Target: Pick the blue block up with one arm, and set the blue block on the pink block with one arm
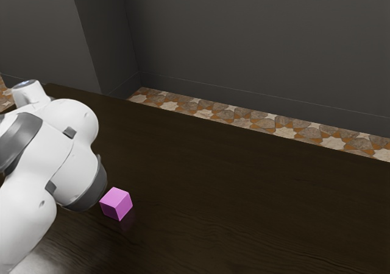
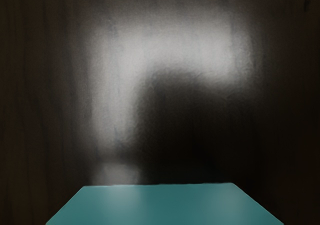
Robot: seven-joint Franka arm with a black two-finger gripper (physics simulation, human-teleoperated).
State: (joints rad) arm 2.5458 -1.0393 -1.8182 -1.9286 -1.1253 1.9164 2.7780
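Observation:
A small pink block [image 1: 116,203] sits on the dark wooden table [image 1: 244,189], just to the exterior view's right of my white arm [image 1: 49,170], whose bulk hides the hand. In the wrist view a blue-green block [image 2: 165,205] lies close under my hand, its flat top face large at the picture's lower edge, with the glossy table [image 2: 160,60] beyond it reflecting the arm.
The table's far edge runs along a strip of patterned tiled floor [image 1: 262,119] below dark grey walls. Dark bare tabletop stretches to the exterior view's right of the pink block.

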